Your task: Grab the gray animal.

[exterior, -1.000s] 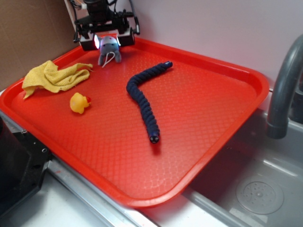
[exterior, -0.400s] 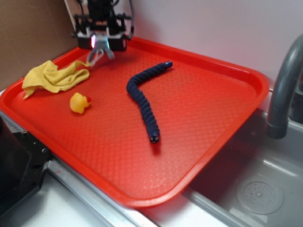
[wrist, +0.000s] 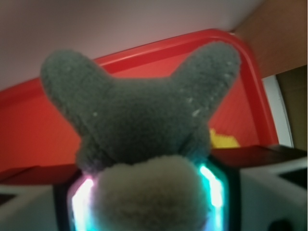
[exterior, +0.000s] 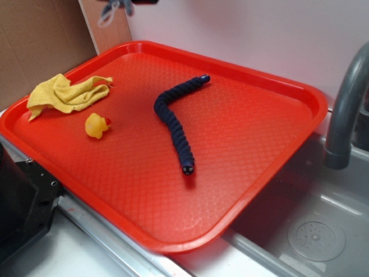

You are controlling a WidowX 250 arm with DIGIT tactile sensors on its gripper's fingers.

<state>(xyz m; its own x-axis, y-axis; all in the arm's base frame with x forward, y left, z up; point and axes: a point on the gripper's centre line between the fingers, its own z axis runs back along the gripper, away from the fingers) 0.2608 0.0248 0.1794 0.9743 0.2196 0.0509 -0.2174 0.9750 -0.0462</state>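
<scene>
Pincer clamped around gray animal

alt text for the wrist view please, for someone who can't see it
A fuzzy gray plush animal with two rounded ears fills the frame, held between the glowing pads of the gripper, its pale patch nearest the camera. Behind it lies the red plastic tray, with a scrap of yellow cloth at right.

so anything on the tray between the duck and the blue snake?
Nothing: in the exterior view the stretch of red tray between the yellow rubber duck and the dark blue braided snake is bare. The yellow cloth lies behind the duck, off that line.
</scene>
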